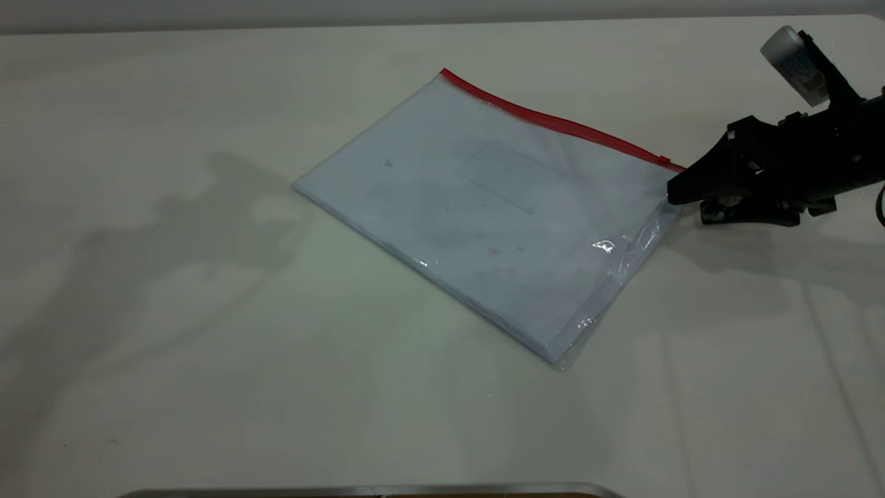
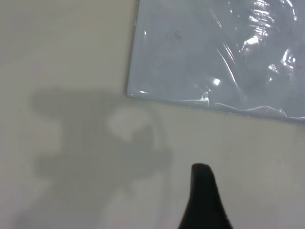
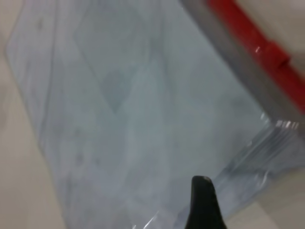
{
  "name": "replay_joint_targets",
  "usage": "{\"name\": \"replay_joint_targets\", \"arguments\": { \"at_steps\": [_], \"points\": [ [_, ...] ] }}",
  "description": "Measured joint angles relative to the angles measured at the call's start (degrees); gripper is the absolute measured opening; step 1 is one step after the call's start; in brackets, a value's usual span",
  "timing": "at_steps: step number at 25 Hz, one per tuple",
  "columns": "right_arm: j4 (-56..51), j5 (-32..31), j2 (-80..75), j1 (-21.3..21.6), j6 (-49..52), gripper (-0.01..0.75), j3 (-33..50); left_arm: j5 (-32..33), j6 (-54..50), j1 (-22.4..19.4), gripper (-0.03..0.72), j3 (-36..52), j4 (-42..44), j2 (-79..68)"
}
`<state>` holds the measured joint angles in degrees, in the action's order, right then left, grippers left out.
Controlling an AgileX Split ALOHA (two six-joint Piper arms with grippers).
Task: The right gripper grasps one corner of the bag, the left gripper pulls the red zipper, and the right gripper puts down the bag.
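The clear bag (image 1: 484,207) lies flat on the white table and shows white sheets and a faint label patch. Its red zipper (image 1: 553,123) runs along the far edge, with the slider tab (image 1: 664,161) at the right end. My right gripper (image 1: 681,202) sits low at the bag's right side, its pointed jaw tip touching the short edge just below the red-strip corner (image 1: 676,174); the jaws stand apart, holding nothing. The right wrist view shows the bag (image 3: 133,109), the zipper (image 3: 252,43) and one finger (image 3: 202,200). The left wrist view shows one finger (image 2: 202,195) above bare table, short of the bag's corner (image 2: 136,90).
The left arm is out of the exterior view; only its shadow (image 1: 207,214) falls on the table left of the bag. A metal rim (image 1: 373,491) lines the near edge of the table. Bare table (image 1: 173,346) surrounds the bag.
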<state>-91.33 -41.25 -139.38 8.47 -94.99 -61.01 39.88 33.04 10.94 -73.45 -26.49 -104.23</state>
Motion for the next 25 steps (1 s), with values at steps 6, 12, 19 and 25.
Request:
{"name": "replay_joint_targets", "arguments": {
  "at_steps": [6, 12, 19, 25],
  "points": [
    [-0.2, 0.1, -2.24, 0.0, -1.33, 0.566, -3.98, 0.23, -0.04, 0.02, 0.588, 0.0, 0.0, 0.0],
    [-0.2, -0.84, -3.3, 0.0, -3.35, 0.566, -4.68, 0.23, -0.11, 0.02, 0.588, 0.0, 0.0, 0.0],
    [-0.5, 0.79, -3.3, -0.06, -3.78, 0.566, -4.8, 0.25, -0.13, 0.02, 0.588, 0.0, 0.0, 0.0],
    [-1.1, -0.39, -3.3, -2.57, -4.31, 0.566, -4.86, 0.25, -0.13, 0.02, 0.588, 0.0, 0.0, 0.0]
  ]
}}
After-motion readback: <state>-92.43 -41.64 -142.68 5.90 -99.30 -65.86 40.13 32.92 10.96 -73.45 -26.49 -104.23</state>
